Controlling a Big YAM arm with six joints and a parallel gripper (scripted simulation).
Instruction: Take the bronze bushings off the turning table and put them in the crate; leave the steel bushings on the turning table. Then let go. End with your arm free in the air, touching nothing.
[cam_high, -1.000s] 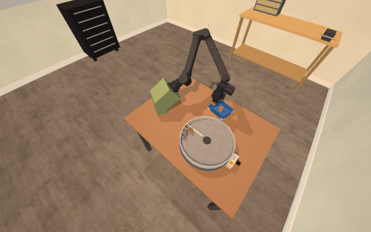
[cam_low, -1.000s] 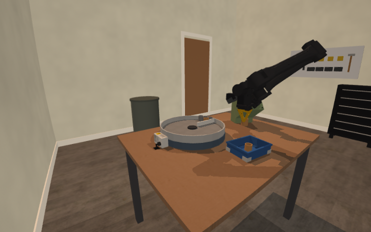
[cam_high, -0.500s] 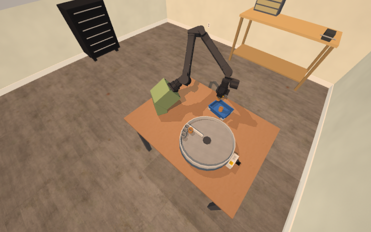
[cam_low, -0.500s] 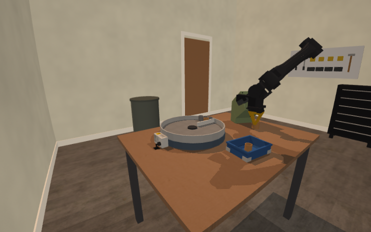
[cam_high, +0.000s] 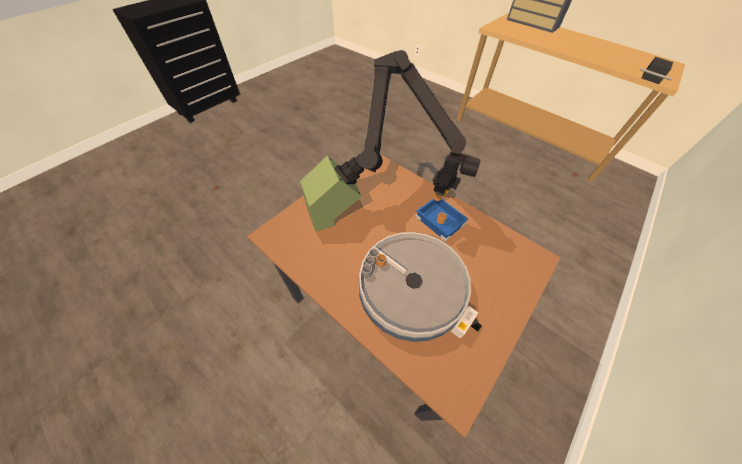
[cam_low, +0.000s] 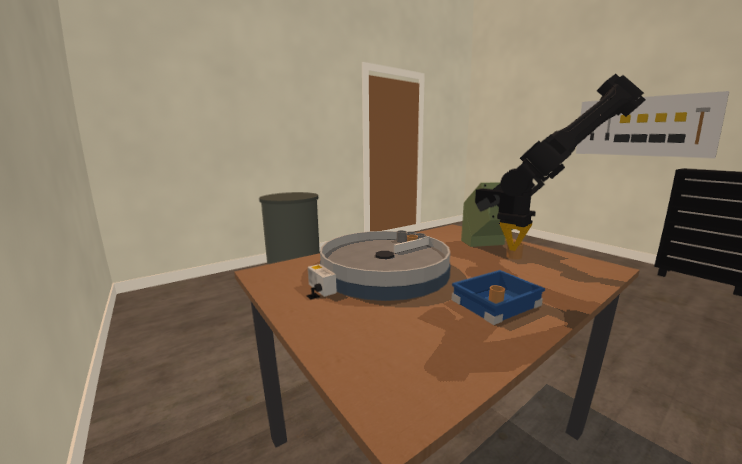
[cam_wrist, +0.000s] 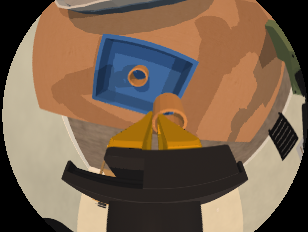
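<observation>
Bronze bushings: one (cam_high: 441, 218) (cam_low: 496, 293) (cam_wrist: 131, 76) in crate (cam_high: 460, 227) (cam_low: 476, 307) (cam_wrist: 98, 75); one (cam_high: 381, 262) (cam_low: 412, 237) on turning table (cam_high: 432, 306) (cam_low: 383, 276); one (cam_low: 514, 253) (cam_wrist: 168, 104) clamped in gripper (cam_high: 441, 193) (cam_low: 513, 248) (cam_wrist: 155, 115) — two unplaced.

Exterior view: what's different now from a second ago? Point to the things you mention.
The gripper (cam_high: 441, 192) (cam_low: 514, 248) (cam_wrist: 155, 115) has shifted right and straightened to point down, the held bronze bushing (cam_high: 437, 198) (cam_low: 513, 253) (cam_wrist: 168, 104) moving with it. Nothing was let go. The crate (cam_high: 458, 226) (cam_low: 474, 307) (cam_wrist: 95, 75), its bushing (cam_high: 441, 218) (cam_low: 496, 294) (cam_wrist: 131, 76) and the turning table (cam_high: 426, 306) (cam_low: 383, 277) stayed put.
</observation>
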